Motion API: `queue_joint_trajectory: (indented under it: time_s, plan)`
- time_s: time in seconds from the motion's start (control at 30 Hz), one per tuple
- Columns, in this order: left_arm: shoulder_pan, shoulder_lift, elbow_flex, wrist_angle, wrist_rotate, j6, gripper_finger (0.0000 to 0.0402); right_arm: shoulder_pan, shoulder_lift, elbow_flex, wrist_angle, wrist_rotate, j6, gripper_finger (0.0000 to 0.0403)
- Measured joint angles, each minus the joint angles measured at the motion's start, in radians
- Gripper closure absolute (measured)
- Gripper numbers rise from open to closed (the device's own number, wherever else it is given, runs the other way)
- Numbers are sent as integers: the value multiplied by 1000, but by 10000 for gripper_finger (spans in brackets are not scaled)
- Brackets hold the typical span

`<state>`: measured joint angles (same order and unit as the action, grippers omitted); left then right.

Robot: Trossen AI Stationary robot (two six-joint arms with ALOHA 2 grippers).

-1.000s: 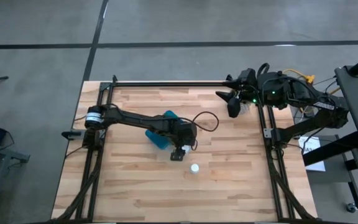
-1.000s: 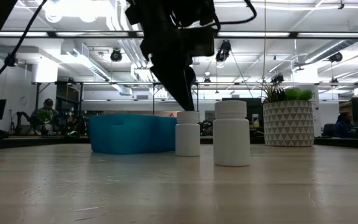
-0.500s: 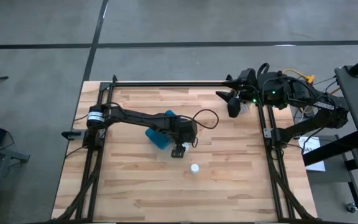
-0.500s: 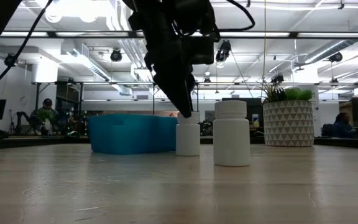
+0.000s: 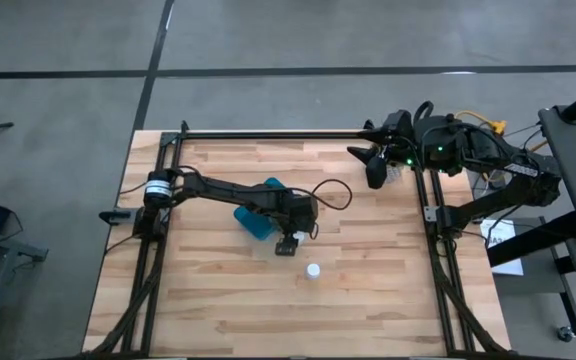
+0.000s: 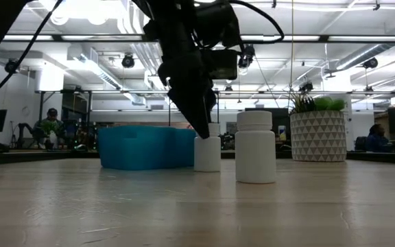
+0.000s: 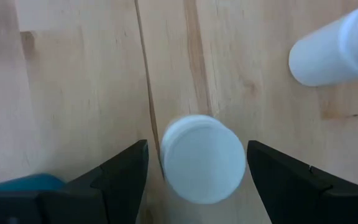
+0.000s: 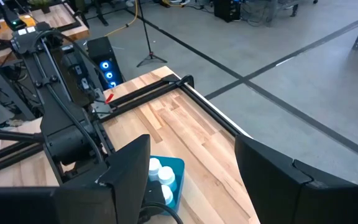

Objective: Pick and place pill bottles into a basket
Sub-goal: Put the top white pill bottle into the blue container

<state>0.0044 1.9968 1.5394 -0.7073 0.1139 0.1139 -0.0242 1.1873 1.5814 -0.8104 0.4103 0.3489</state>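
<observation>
High view is showing the left pincer [image 5: 286, 243] spread, straddling one pill bottle [image 7: 204, 158] beside the basket [image 5: 256, 222], ungripped. Another bottle [image 5: 313, 269] is standing nearby on the table [image 5: 368, 300]. Some bottles [image 8: 160, 177] are already sitting inside; the right pincer [image 5: 376, 172] is waiting open at the far edge.

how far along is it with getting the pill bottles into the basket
Done: several small white capped pill bottles already sit in the teal-blue plastic basket; the exact count is hard to tell. In hand: the left gripper is open, its fingers either side of an upright white bottle beside the basket, not yet closed. Left: that bottle and another white bottle standing nearer the table's front. The right gripper waits, open, at the far right edge.
</observation>
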Motion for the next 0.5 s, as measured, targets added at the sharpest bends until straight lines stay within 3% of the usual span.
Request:
queue_joint_trajectory:
  time_s: [0.17,0.4,0.5]
  plan:
    - [0,0,-2,1,1,-1,165,0,0,0,0,0,0,177]
    - [0,0,4,7,1,-2,253,0,0,0,0,0,0,177]
    - [0,-1,10,6,3,-2,259,0,0,0,0,0,0,177]
